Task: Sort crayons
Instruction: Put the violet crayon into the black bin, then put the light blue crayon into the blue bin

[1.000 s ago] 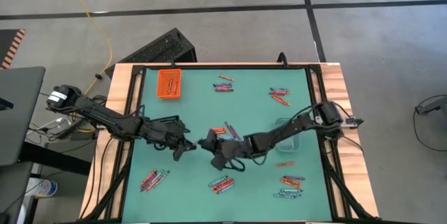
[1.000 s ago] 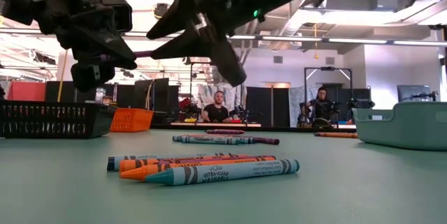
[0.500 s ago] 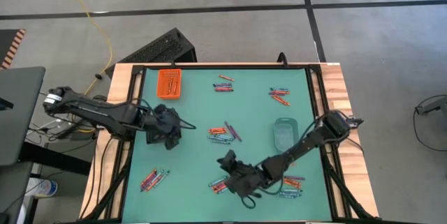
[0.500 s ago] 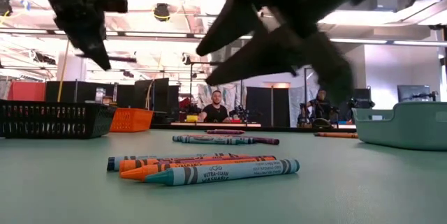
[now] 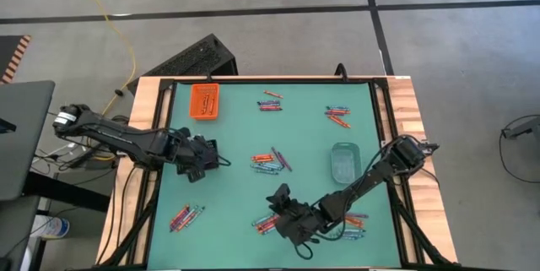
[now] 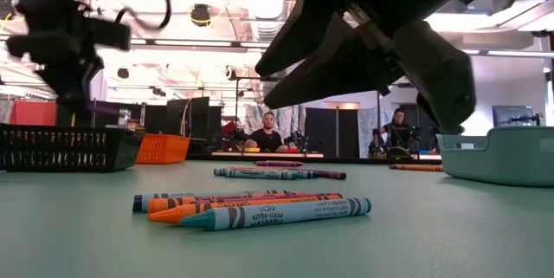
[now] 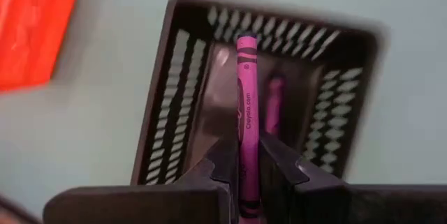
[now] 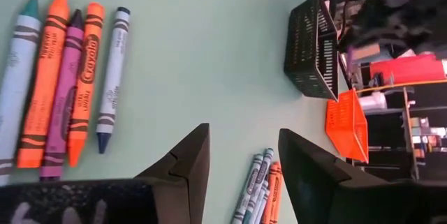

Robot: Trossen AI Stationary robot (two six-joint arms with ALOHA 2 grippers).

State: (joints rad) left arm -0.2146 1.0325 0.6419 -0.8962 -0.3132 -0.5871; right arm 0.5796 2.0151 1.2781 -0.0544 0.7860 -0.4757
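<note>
Carrying a pink crayon [image 7: 246, 112] clenched in the left gripper [image 7: 244, 175] above the black tray [image 7: 174, 112], release comes next, while the spread right gripper [image 8: 237, 165] hovers over a crayon cluster [image 8: 63, 77].

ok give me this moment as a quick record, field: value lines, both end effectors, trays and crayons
left end effector: shut on a pink crayon, above the black tray
black tray contents: at least one more pink crayon
right end effector: open, empty, above loose crayons at the table's near side
orange tray: far left corner of the mat
clear tray: right side of the mat
loose crayons: several small groups scattered across the green mat
</note>
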